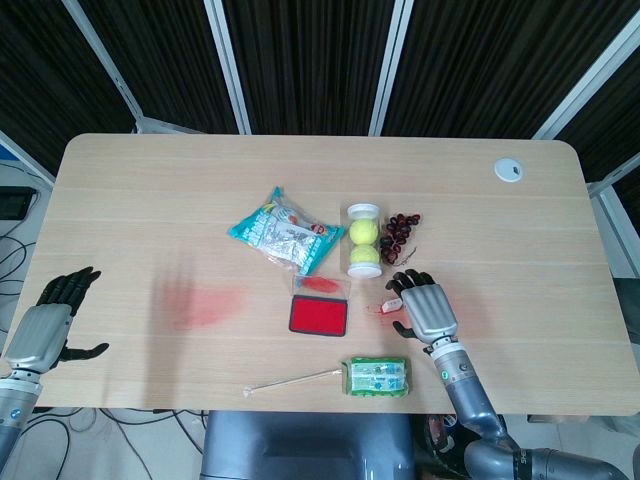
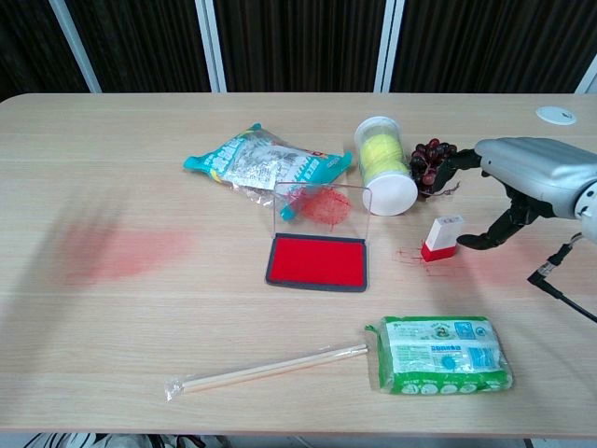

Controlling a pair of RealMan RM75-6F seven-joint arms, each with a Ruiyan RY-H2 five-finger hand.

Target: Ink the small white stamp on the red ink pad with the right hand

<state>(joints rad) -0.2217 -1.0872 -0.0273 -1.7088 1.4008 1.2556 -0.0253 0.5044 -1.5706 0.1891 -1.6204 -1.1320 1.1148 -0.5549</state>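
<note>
The small white stamp, a blocky white body on a red base, stands upright on the pale wood-grain table just right of the red ink pad, amid red ink smudges. The pad is a flat rectangle of red felt in a dark frame, its clear hinged lid raised at the far edge. The right hand, silver-backed with black fingers, hovers over and beside the stamp with fingers apart, holding nothing; whether a fingertip touches the stamp cannot be told. The left hand hovers spread and empty at the table's left edge. Behind the pad lie a crinkled teal snack bag, a clear cylindrical tube of yellow tennis balls on its side, and a cluster of dark grapes near the right hand's fingers. Nearer the front edge lie a green wrapped packet and plastic-sleeved chopsticks. A white grommet sits at the far right corner.
</note>
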